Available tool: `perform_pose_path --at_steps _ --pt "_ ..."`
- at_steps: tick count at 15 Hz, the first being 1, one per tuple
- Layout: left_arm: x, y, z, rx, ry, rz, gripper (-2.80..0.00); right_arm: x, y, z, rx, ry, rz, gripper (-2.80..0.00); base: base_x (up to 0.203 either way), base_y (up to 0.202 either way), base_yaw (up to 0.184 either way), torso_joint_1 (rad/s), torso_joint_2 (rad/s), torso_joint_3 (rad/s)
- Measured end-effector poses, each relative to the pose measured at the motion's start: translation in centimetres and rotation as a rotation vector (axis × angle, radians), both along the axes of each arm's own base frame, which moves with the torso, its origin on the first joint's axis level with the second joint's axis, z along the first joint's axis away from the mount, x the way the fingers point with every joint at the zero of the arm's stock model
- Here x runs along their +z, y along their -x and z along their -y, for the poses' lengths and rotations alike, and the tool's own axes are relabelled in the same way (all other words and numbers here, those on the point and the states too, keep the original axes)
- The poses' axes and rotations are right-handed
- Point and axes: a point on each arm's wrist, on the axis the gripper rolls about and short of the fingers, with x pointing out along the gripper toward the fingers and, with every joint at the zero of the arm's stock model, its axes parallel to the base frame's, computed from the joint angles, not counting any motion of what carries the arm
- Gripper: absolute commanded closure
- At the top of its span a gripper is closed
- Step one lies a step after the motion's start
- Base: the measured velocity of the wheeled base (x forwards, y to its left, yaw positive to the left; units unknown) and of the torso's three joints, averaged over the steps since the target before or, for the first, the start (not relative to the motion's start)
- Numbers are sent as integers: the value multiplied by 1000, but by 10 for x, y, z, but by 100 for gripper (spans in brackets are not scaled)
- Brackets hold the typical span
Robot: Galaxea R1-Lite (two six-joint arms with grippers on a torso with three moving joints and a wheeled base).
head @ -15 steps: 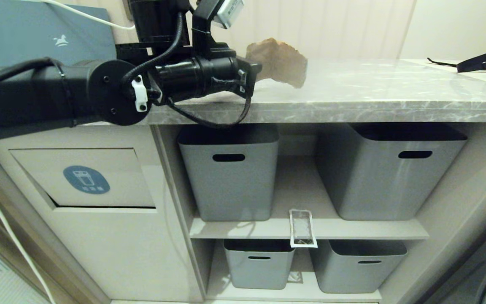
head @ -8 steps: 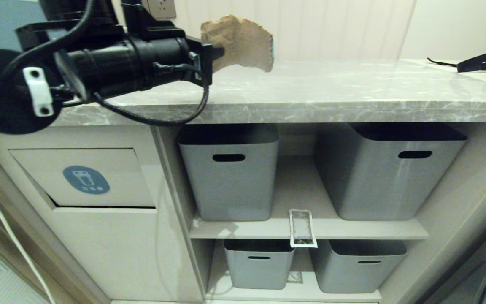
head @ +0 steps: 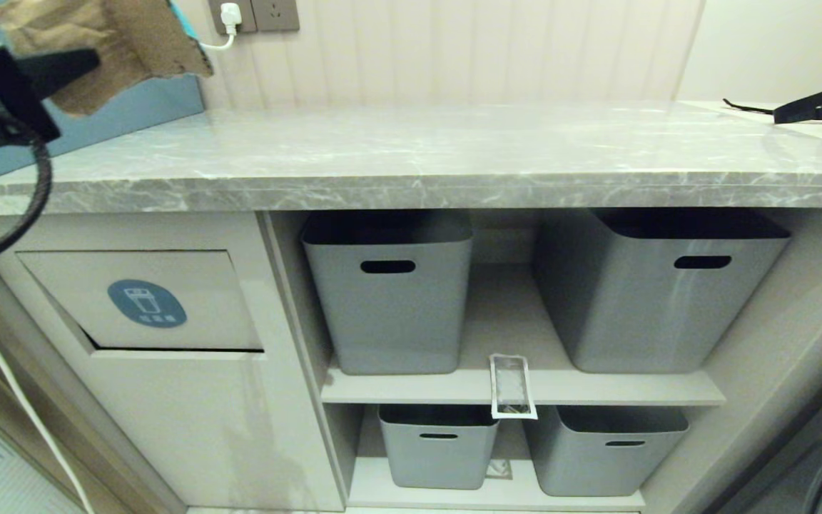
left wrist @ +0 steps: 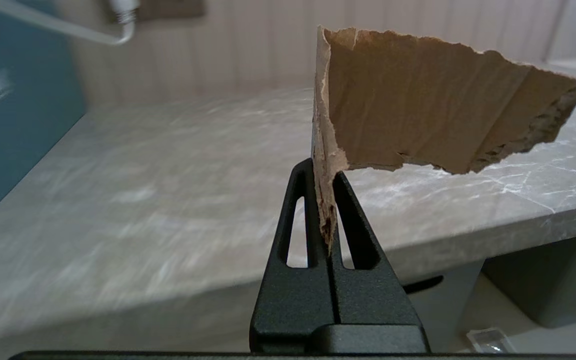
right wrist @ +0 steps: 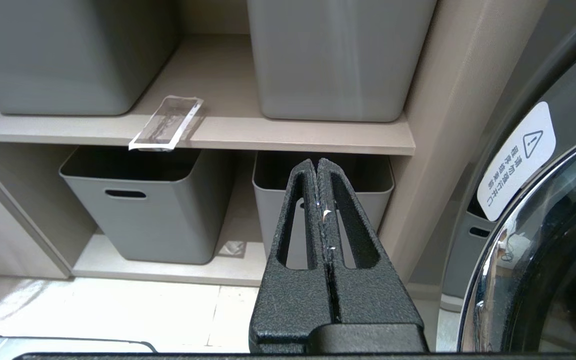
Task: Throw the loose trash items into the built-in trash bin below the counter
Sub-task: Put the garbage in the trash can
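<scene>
Left gripper (left wrist: pixel 324 200) pinches torn cardboard piece (head: pixel 108 43) upper left, clear of counter (head: pixel 411 153), for binning; right gripper (right wrist: pixel 316 172) clenched, likely on a thin clear sliver.

Four grey tubs with slot handles on beige shelves (head: pixel 525 389): upper-left tub (head: pixel 389 293), upper-right tub (head: pixel 657 289), two smaller tubs below (head: pixel 436 446) (head: pixel 604 450). Black strap (head: pixel 814 106) at far right. Wall socket (head: pixel 254 14) with white plug (head: pixel 229 14). Blue panel (head: pixel 125 111) against wall at left. Washer door (right wrist: pixel 543 250) with warning sticker (right wrist: pixel 518 160).

Rough torn cardboard piece (left wrist: pixel 433 115); glossy marble-look counter (head: pixel 454 153); matt plastic tubs (head: pixel 389 300).
</scene>
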Motion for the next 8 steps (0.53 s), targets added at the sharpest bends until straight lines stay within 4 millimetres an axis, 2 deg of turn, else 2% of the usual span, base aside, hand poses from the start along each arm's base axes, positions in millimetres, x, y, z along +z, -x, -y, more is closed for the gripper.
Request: perform_pose_path --at_steps 2,4,6,8 --pt "-19 30 -20 64 113 -24 0 0 0 0 1 0 0 0 0 0 0 0 0 0" --pt "-47 57 -33 123 243 -53 0 0 0 0 0 0 0 0 0 0 0 0 0 0" --pt "-78 71 -42 212 361 -105 0 0 0 0 0 0 0 0 0 0 0 0 0 0" --pt "-96 72 -50 321 520 -142 0 0 0 0 0 0 0 0 0 0 0 0 0 0"
